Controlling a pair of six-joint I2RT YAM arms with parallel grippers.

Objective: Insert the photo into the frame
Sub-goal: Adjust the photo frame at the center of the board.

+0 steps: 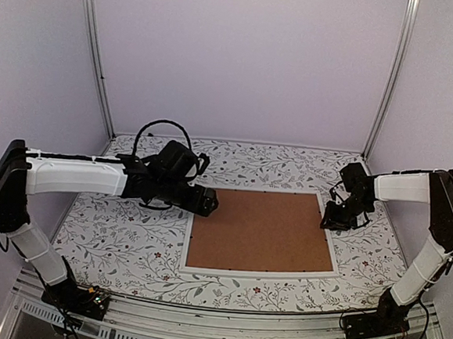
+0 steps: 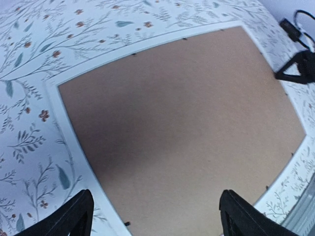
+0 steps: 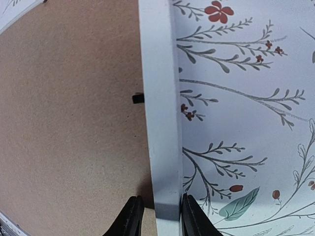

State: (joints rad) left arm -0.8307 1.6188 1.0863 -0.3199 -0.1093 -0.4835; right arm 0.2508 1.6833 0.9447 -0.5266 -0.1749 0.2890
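Observation:
The frame [image 1: 259, 273] lies flat on the floral table, its narrow white border around the brown backing board [image 1: 261, 229]. The photo is out of view. My left gripper [image 1: 208, 202] hovers over the frame's left edge, open and empty; in the left wrist view [image 2: 155, 196] its fingers stand wide apart above the board [image 2: 182, 113] and border [image 2: 74, 142]. My right gripper [image 1: 334, 222] is at the frame's right edge. In the right wrist view [image 3: 160, 201] its fingers straddle the white border [image 3: 160, 98] closely, one over the board [image 3: 69, 123], one on the table side.
The floral tablecloth [image 1: 119, 232] surrounds the frame on all sides. Small black tabs [image 3: 138, 98] stick out along the border's inner edge. White walls and metal posts [image 1: 98, 57] close in the back and sides. The right gripper also shows in the left wrist view [image 2: 298, 69].

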